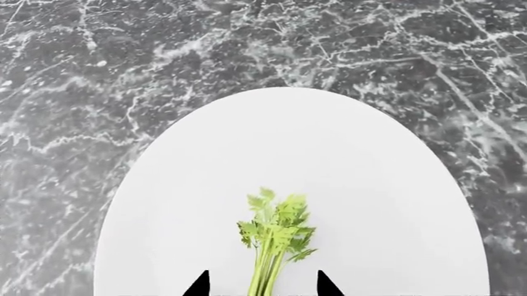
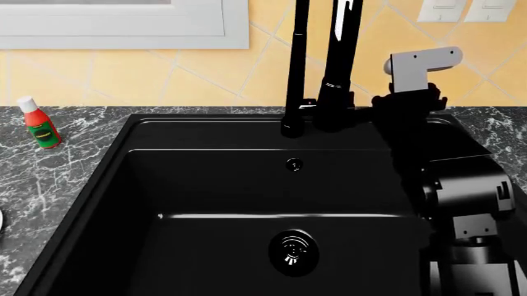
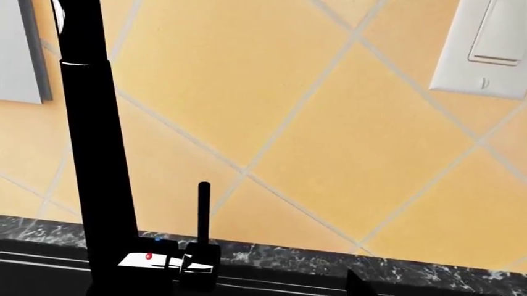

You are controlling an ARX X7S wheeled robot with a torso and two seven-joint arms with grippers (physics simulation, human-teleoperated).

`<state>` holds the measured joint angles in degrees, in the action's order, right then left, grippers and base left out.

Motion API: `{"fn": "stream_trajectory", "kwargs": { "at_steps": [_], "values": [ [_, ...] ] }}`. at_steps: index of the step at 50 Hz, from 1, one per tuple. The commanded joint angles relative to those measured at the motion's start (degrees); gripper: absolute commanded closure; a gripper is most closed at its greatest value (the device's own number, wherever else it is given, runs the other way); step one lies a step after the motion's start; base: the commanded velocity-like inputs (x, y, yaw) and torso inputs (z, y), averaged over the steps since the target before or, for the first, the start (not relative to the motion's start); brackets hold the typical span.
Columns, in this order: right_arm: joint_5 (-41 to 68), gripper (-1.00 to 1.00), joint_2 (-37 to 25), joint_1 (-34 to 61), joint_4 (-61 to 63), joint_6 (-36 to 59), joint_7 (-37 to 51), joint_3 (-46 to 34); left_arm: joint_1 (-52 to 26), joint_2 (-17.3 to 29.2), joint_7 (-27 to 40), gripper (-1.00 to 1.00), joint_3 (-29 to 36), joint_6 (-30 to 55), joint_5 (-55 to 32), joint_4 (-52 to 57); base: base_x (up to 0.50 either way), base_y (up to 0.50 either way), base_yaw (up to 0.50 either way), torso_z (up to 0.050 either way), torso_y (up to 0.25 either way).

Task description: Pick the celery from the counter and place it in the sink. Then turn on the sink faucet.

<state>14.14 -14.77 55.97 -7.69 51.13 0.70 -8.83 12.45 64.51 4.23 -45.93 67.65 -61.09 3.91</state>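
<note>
The celery [image 1: 273, 243], thin pale-green stalks with a leafy tuft, lies on a round white plate [image 1: 371, 185] on the dark marble counter [image 1: 99, 74]. My left gripper [image 1: 263, 287] is open just above the plate, its two black fingertips [image 1: 202, 285] on either side of the stalk end, not closed on it. The black sink [image 2: 247, 185] with its round drain [image 2: 292, 251] holds no celery. The tall black faucet [image 2: 337, 61] stands behind it. My right gripper [image 3: 263, 291] is open, close to the faucet base and its thin upright lever [image 3: 203, 209].
A red bottle with a green label [image 2: 39, 123] stands on the counter left of the sink. My right arm [image 2: 461, 191] reaches over the sink's right rim. Yellow tiled wall, a window frame [image 2: 123, 31] and white wall switches [image 3: 494, 43] are behind.
</note>
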Motion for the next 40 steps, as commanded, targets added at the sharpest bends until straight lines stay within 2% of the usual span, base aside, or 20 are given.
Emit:
{"fn": "stream_trajectory", "kwargs": {
  "at_steps": [1, 16, 22, 26, 34, 40],
  "values": [
    [0.3, -1.0, 0.0, -0.1, 0.0, -0.1, 0.1, -0.1, -0.1, -0.4, 0.4, 1.0, -0.4, 0.4, 0.0, -0.5, 0.0, 0.0, 0.0, 0.0, 0.0],
    [0.6, -1.0, 0.0, -0.2, -0.4, -0.6, 0.2, -0.3, -1.1, -0.6, 1.6, 1.0, -0.3, 0.2, 0.1, -1.4, 0.0, 0.0, 0.0, 0.0, 0.0],
    [0.6, -1.0, 0.0, -0.5, -0.6, -1.0, 0.3, -0.3, -2.2, -0.7, 2.6, 1.0, -3.3, 0.1, -0.8, 1.6, 0.0, 0.0, 0.0, 0.0, 0.0],
    [0.8, -1.0, 0.1, -0.5, -0.7, -1.0, 0.4, -0.3, -4.0, -0.7, 5.7, 1.0, -4.4, 1.4, -2.5, 4.4, 0.0, 0.0, 0.0, 0.0, 0.0],
    [1.1, -1.0, -0.1, -0.4, -0.4, -1.0, 0.4, -0.2, -11.3, 2.2, 13.0, 1.0, -8.2, 6.8, -14.7, 10.5, 0.0, 0.0, 0.0, 0.0, 0.0],
    [1.2, -1.0, 0.0, -0.2, -0.2, -1.1, 0.4, -0.4, -18.3, 5.2, 20.7, 1.0, -3.1, 4.6, -27.0, 11.7, 0.0, 0.0, 0.0, 0.0, 0.0]
  ]
}}
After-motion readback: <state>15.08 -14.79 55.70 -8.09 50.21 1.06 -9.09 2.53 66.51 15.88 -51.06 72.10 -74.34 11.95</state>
